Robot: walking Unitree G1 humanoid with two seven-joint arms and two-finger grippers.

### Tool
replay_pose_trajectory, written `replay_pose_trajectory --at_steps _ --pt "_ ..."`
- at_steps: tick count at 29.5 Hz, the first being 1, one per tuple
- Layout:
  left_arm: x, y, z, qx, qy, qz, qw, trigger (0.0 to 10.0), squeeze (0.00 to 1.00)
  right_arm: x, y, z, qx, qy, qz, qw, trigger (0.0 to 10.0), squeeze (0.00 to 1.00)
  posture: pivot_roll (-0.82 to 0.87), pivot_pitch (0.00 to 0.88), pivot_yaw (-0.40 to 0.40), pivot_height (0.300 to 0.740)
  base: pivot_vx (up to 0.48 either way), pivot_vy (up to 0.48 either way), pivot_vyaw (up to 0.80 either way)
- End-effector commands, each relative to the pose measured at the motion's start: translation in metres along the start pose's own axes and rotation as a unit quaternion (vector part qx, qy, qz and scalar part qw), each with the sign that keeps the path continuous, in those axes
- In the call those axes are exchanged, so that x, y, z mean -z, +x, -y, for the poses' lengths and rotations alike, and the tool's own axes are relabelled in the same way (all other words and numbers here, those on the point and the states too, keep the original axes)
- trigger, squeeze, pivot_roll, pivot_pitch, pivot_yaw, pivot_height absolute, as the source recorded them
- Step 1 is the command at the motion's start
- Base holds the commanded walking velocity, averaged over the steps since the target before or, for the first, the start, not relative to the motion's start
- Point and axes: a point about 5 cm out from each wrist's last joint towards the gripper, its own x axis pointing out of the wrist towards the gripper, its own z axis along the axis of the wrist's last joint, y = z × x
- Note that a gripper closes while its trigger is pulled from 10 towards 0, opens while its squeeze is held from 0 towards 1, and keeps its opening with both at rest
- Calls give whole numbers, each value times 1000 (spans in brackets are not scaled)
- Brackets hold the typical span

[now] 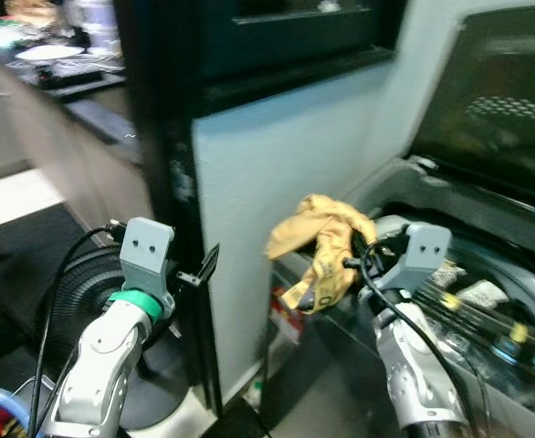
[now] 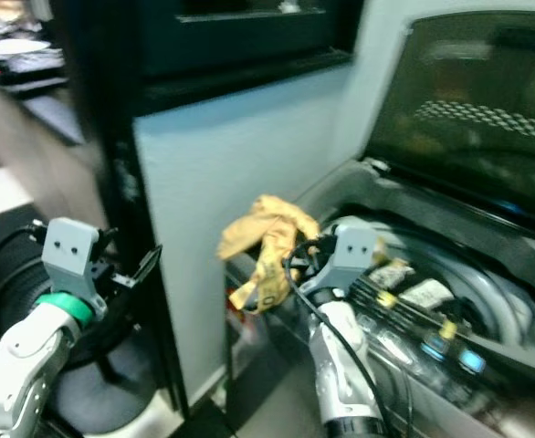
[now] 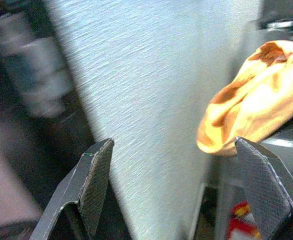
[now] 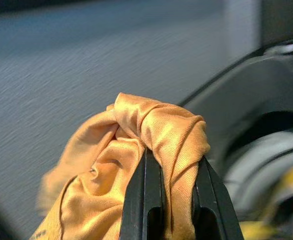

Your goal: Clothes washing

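A yellow cloth (image 1: 320,245) is held at the centre of the frame, clamped in the jaws of the right gripper (image 4: 169,200), beside the open washing machine (image 1: 487,274) at right. The left gripper (image 3: 186,185), lower left, is held with jaws apart.

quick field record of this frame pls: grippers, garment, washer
right gripper: shut on the yellow cloth, held up near the washer's left edge
left gripper: open, holding nothing, facing the pale wall panel
yellow cloth: bunched, hanging from the fingers, not yet in the drum
washing machine: top-loader, lid raised, drum open
image: blurred
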Motion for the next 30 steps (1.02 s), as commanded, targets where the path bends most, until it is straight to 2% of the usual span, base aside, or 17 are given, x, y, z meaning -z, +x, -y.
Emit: replay_pose_trajectory --at_steps 1,4,7,11,30 --pt "-4 0 -5 2 -3 5 1000 10000 0 -13 3 1 9 26 31 999 10000 0 26 12 92 740 0 0 -800" --pt "-13 3 -11 2 0 18 1000 10000 0 -32 10 -8 1 41 66 997 10000 0 28 8 96 740 0 0 -800" --pt "-22 8 -18 -12 5 32 999 10000 0 -39 16 -9 1 30 70 997 10000 0 29 3 91 740 0 0 -800" --pt "-27 10 -25 -39 -9 39 998 10000 0 -39 17 -11 -17 0 57 998 10000 0 25 0 74 740 0 0 -800" --pt "-33 3 -25 -61 -32 48 997 10000 0 -37 22 -21 -52 -12 36 998 10000 0 21 0 26 740 0 0 -800"
